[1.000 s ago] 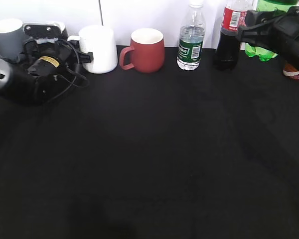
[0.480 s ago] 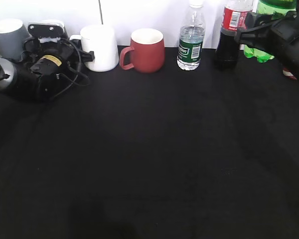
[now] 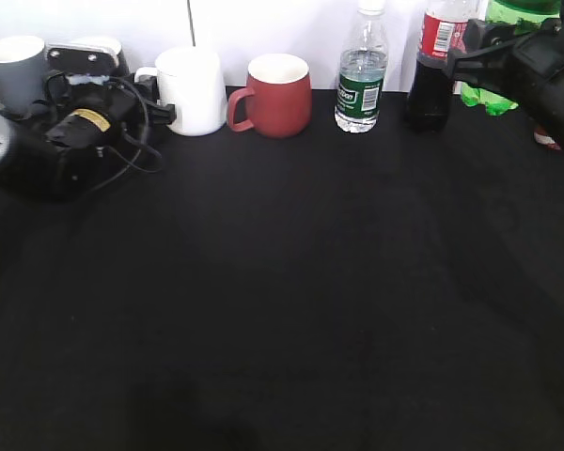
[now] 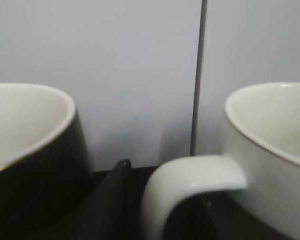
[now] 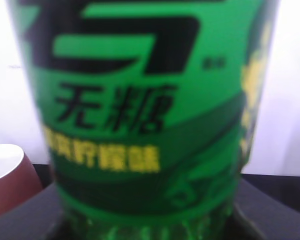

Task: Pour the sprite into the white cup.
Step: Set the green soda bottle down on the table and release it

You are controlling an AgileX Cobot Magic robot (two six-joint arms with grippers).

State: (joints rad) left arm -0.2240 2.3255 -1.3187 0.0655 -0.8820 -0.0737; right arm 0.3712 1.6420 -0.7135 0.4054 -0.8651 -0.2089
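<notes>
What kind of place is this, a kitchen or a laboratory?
Probably a robot test bench, not a kitchen: a black cloth-covered table against a plain white wall, with mugs such as the white cup and bottles such as the sprite lined up in one row.

Black matte counter (image 3: 291, 301) filling nearly the whole exterior view, dull and evenly dark, faint soft shadows toward the right side. Behind it, a plain white wall (image 3: 263, 28) split by a thin dark vertical seam (image 3: 189, 26), seen again close up from the left wrist. Bright, flat lighting, washing the wall near white.
</notes>
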